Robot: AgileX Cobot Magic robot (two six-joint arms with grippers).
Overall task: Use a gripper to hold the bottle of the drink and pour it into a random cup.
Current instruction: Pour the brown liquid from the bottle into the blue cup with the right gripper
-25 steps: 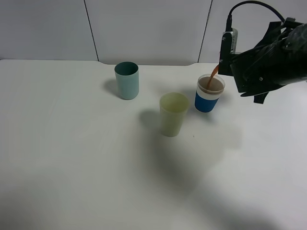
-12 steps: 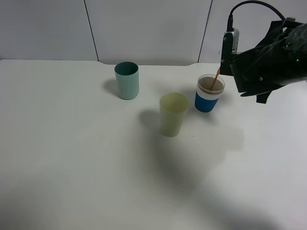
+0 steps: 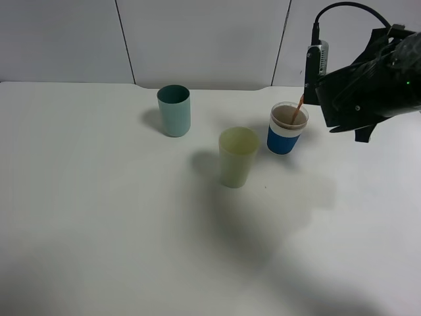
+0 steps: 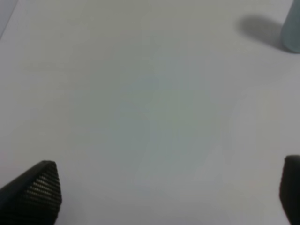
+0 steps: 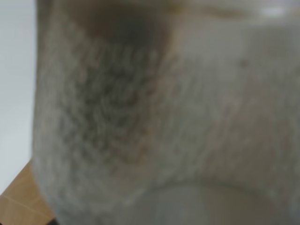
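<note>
Nearest, the left gripper point(image 4: 166, 190) is seen only in its own wrist view, hanging above the bare white table point(image 4: 140, 103). Its jaws are spread wide, one ribbed fingertip point(image 4: 40, 190) at each side, and nothing is held between them. An edge of the teal tumbler point(image 4: 293, 28) and its shadow are caught at the far corner of that view.

In the high view the front of the table point(image 3: 99, 230) is taken up by soft shadows. Farther in, near the middle, the yellow-green tumbler point(image 3: 237, 157) stands upright. Just beside it, to the right and slightly behind, the cup point(image 3: 287, 129) stands apart from it, with brown drink inside. A thin reddish stream point(image 3: 300, 105) is seen falling into the cup's right side from the right gripper point(image 3: 322, 95), which is held above and to the right of the cup.

The bottle point(image 5: 164, 117) fills the right wrist view as a blurred, translucent surface, held aloft and tipped in the right gripper. The jaws themselves are hidden, and in the high view the bottle is masked by the black arm.

Farther back on the left, well apart from the others, stands the teal tumbler point(image 3: 174, 110). Behind everything is the pale panelled wall point(image 3: 197, 39).
</note>
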